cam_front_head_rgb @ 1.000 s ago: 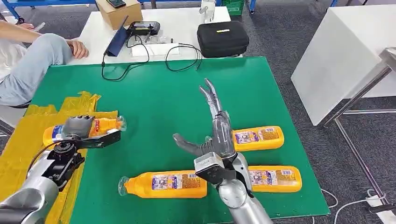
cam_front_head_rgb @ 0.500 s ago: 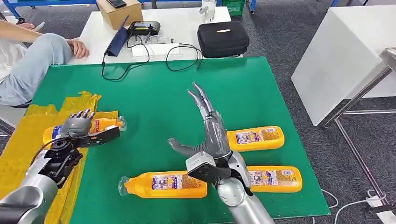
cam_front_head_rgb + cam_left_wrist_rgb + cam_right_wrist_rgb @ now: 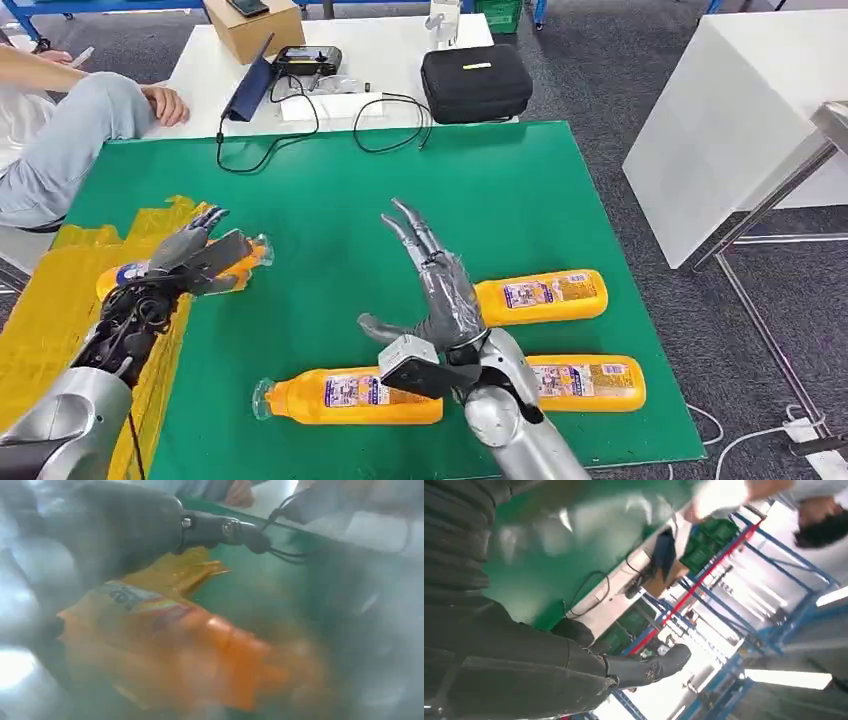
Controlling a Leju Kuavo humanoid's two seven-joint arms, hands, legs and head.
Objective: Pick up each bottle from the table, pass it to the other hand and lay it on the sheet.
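An orange bottle (image 3: pixel 238 262) lies on the yellow sheet (image 3: pixel 60 300) at the left of the green table; the left wrist view shows this bottle (image 3: pixel 170 645) blurred and close. Just above it, my left hand (image 3: pixel 190 250) is open with its fingers spread and lifted off. My right hand (image 3: pixel 430 275) is open too, fingers stretched out above the middle of the table, holding nothing. Three more orange bottles lie on the green top: one at the front (image 3: pixel 350 393), one to the right of my right hand (image 3: pixel 545 296), one at the front right (image 3: pixel 590 382).
A person (image 3: pixel 70 130) sits at the far left corner, one hand on the white table (image 3: pixel 400 60) behind. That table carries a black case (image 3: pixel 476 82), a cardboard box (image 3: pixel 252 25), cables and a device. Another white table (image 3: pixel 740 110) stands at the right.
My left hand has let go of the bottle on the sheet, its fingers opening and lifting. My right hand has drifted left and toward me, still spread.
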